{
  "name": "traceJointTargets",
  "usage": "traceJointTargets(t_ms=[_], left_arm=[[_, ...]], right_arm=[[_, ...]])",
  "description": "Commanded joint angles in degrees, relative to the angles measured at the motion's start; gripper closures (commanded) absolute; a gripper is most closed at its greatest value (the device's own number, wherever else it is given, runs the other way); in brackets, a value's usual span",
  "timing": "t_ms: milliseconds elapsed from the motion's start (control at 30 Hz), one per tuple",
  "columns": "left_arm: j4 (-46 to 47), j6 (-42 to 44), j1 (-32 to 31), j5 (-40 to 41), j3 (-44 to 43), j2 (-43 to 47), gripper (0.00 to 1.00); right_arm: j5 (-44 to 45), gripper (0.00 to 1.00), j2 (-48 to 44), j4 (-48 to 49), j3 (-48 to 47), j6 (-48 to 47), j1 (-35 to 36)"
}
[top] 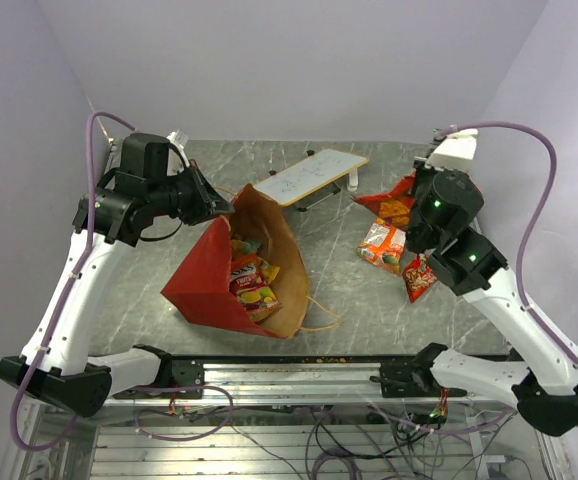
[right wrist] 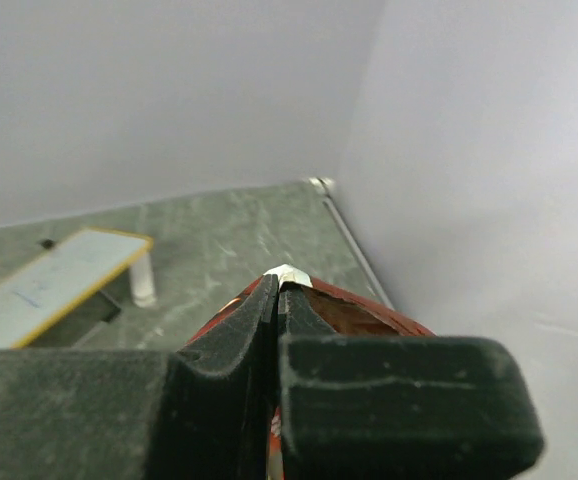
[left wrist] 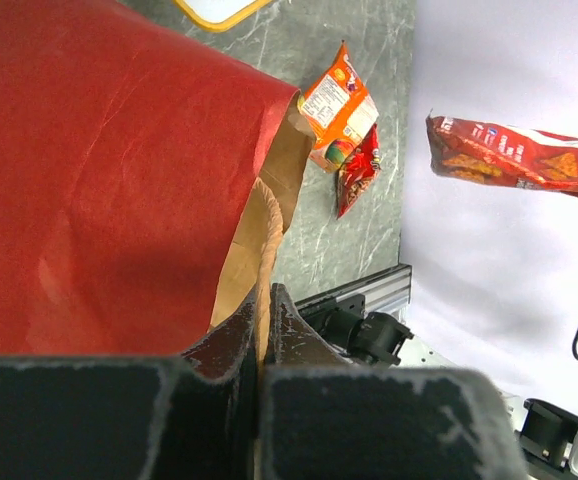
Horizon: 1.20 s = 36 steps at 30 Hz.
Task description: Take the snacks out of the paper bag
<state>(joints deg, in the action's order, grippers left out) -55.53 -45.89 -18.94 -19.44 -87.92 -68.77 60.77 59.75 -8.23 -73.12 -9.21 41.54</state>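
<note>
L side: L gripper (left wrist: 264, 305) has its jaws pinched tight on a string handle of the bag (top: 201, 278). Twisted string runs between the fingers, nothing else held. Grip sits at far-left corner of the mouth, and the rim is lifted there.

Bag lies on its side on table (top: 349, 300), left of centre. Red outside faces up and left, brown inside shows, mouth gapes toward the right. Other string handle (top: 317, 312) trails on table at the near-right edge of the mouth.

Snacks (top: 250, 280) sit in a cluster inside the mouth: teal-ish pack at far end, red/pink in the middle, yellow nearest. They overlap, so count unclear.

Centre, far: board (top: 309, 176), white w/ tan edge, just beyond bag mouth. Can't tell if it touches the bag.

R side: orange pack (top: 381, 245) lies flat on table, well apart from bag. Small red pack (top: 419, 278) is just beside it on the near-right.

Doritos pack (top: 393, 206) is beyond those two, held by R gripper (right wrist: 277, 290). Jaws are closed fully on the pack's top edge, w/ a white seam poking out above the fingertips. L wrist view shows this pack up in the air, clear of the table, roughly level. In top view the R fingers are mostly hidden under the wrist.
</note>
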Motion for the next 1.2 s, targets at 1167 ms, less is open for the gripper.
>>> traceJointTargets(t_ms=[1167], left_arm=[[2.0,5.3,0.7,-12.4,2.2,1.0,0.93]], right_arm=[[-21.6,1.00,20.5,1.7,22.4,8.9,-18.6]])
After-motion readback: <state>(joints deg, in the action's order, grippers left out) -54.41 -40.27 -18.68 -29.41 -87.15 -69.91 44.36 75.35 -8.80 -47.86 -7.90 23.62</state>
